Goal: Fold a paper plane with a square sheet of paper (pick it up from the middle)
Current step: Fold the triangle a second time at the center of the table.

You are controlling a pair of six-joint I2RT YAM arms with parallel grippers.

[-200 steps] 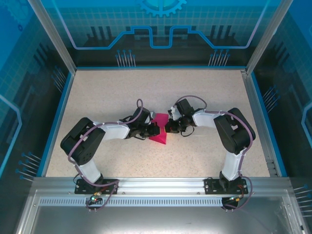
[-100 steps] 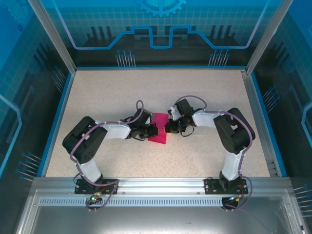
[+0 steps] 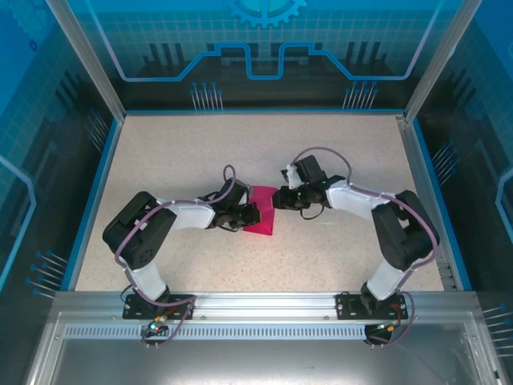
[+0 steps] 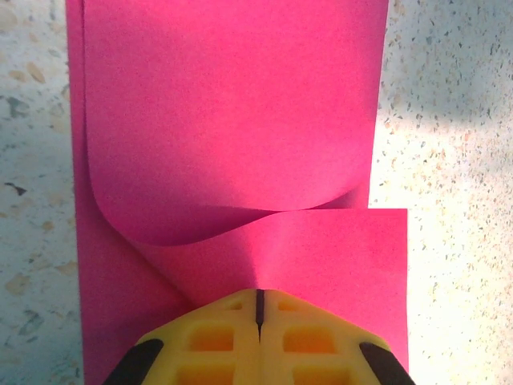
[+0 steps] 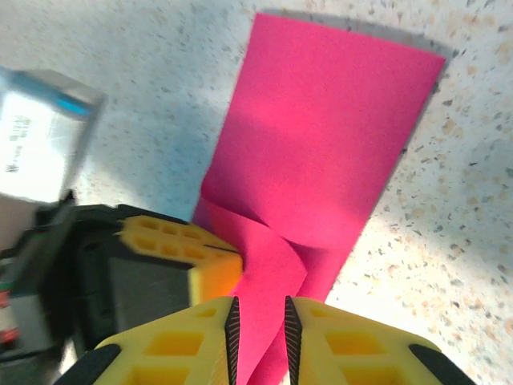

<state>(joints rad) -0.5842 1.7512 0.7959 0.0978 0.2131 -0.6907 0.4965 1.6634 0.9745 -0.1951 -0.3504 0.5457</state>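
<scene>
Paper (image 4: 240,120) stays pinched — right tool (image 5: 258,325) has loosened.

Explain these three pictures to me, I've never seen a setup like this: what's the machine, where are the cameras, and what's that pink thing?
These are two small robot arms bolted at the near edge of a speckled table: the left arm and the right arm. The wide picture comes from a fixed camera above and behind them. The two close-ups come from a camera on each wrist, looking forward from that arm's end. Between the arms lies a sheet of pink paper, partly folded, with one flap curling up. The left fingers are shut, pinching the paper where the flap rises. The right fingers stand slightly apart with a strip of the paper running between them, so they do not seem to be gripping it.
</scene>
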